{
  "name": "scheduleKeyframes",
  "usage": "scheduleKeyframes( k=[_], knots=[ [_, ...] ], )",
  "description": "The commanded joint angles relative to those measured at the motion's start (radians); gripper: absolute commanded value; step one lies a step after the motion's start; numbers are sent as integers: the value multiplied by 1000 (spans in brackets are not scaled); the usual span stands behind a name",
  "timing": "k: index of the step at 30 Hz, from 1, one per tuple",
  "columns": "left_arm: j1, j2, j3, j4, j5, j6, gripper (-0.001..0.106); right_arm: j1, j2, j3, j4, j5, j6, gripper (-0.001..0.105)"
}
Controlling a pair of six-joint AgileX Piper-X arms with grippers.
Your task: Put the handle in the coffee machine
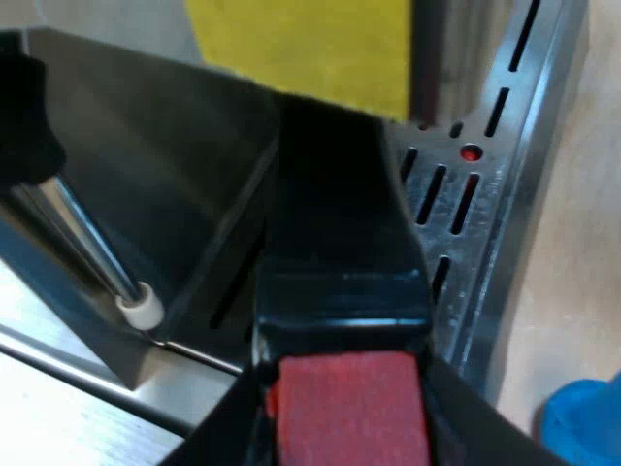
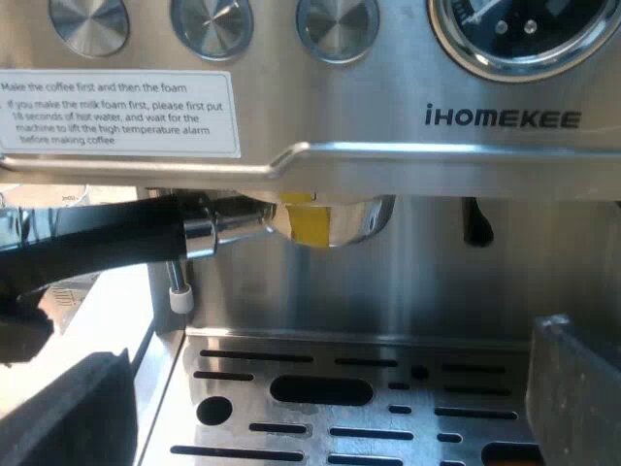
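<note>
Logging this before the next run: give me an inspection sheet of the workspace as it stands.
Surface: slotted metal drip tray under the holder.
Job's things: holder up at the espresso machine front, handle sticking out sideways; whether locked cannot be judged.
Clutter: blue object beside the tray, possibly the tamper.
Grippers: left gripper shut on the handle; right gripper open, facing the machine.
Cables: nothing seen.
Surroundings: steam wand beside the holder.

Free gap between holder [image 2: 233, 226] and drip tray [image 2: 388, 361]
</note>
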Motion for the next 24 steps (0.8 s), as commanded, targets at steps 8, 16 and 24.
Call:
scheduleKeyframes(
  k=[8,16,24],
  knots=[
    [-6,-26,-36,-115,208,-149,0,-4,-1,-2,2,5,-3,82],
    [-6,-26,-42,-61,210,-198,0,-4,-1,-2,2,2,-3,82],
    [-6,-53,-81,-11,212,-198,0,-4,-1,-2,2,-1,-3,82]
  ],
)
